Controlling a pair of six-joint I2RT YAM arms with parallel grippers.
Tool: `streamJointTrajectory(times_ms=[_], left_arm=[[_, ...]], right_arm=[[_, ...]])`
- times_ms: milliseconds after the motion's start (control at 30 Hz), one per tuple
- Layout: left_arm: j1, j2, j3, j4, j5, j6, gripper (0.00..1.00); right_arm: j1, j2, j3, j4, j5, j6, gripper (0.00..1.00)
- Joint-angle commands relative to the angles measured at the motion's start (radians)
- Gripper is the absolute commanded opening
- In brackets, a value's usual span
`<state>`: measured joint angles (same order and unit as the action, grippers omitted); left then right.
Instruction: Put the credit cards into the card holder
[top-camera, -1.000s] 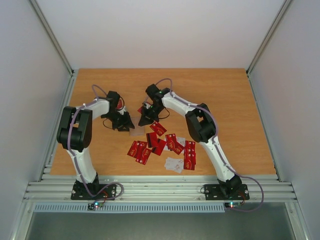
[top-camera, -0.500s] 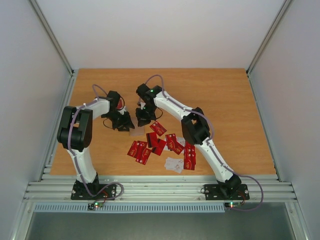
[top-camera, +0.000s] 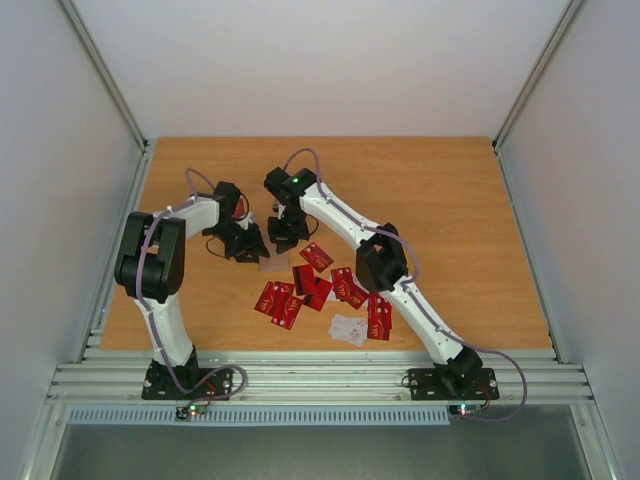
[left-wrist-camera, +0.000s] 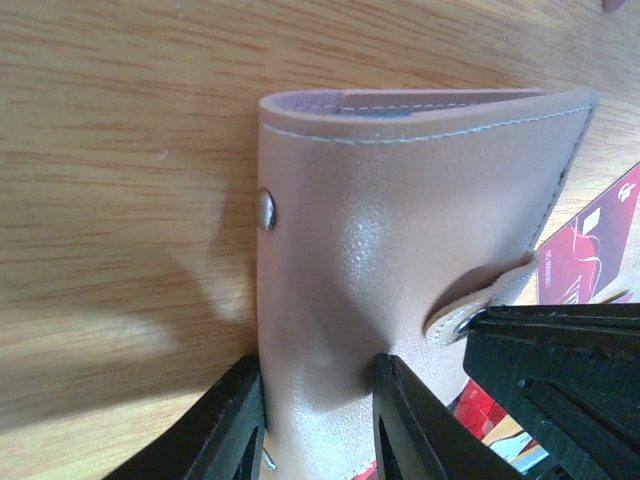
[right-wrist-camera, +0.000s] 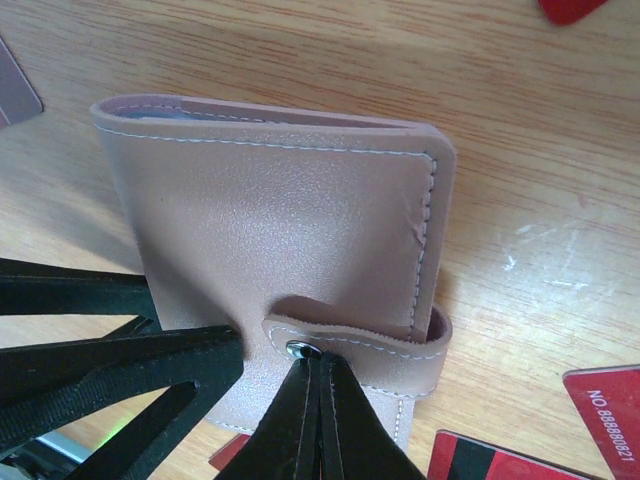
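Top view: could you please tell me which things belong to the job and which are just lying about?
Job:
- card holder, gripped by the left hand
- cards, scattered on the table
- right hand, shut, tips at the strap

Not part of it:
- table
- front rail

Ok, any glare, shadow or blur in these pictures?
Left wrist: soft glare on the card holder, its shadow left on the table, left fingers blurred. Right wrist: stitching crisp, right fingers soft. Top external: even light, cards tiny.
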<state>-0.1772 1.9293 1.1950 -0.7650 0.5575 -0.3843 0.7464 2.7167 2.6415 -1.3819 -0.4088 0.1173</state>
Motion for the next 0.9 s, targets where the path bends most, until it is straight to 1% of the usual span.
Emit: streamJointTrajectory(times_ms=[0,67,233,367,500,567,600,800,867], left_arm=[[-0.028,0.078,-0.027,0.045,0.020,0.028,0.32],[-0.028,0.074,-0.023,0.037,0.015,0.033,0.32],[-0.028,0.035,0.007,0.008,-0.016,0.047,0.32],[-0.028,-0.025,0.036,-0.026,-0.055,0.060,0.34],[-0.026,-0.108,0.073,-0.066,-0.102,0.072,0.40],[-0.026,-0.154,0.095,-0.088,-0.132,0.081,0.45],[-0.026,-0.178,0.108,-0.104,-0.151,0.089,0.48],[-0.019,-0.330,0.193,-0.178,-0.232,0.134,0.69],[-0.016,-0.377,0.219,-0.192,-0.251,0.153,0.79]], right_arm=[[0.027,0.134,0.010,-0.054,0.085,0.028,0.01],[0.027,0.127,0.012,-0.044,0.070,0.014,0.01],[0.027,0.060,0.006,0.027,-0.024,-0.046,0.04],[0.026,-0.053,-0.018,0.064,0.001,-0.119,0.07],[0.016,-0.190,-0.092,0.113,0.044,-0.187,0.18],[0.011,-0.265,-0.144,0.136,0.070,-0.212,0.24],[0.008,-0.300,-0.165,0.152,0.079,-0.222,0.29],[-0.023,-0.555,-0.336,0.255,0.117,-0.251,0.56],[-0.045,-0.643,-0.413,0.299,0.131,-0.254,0.64]])
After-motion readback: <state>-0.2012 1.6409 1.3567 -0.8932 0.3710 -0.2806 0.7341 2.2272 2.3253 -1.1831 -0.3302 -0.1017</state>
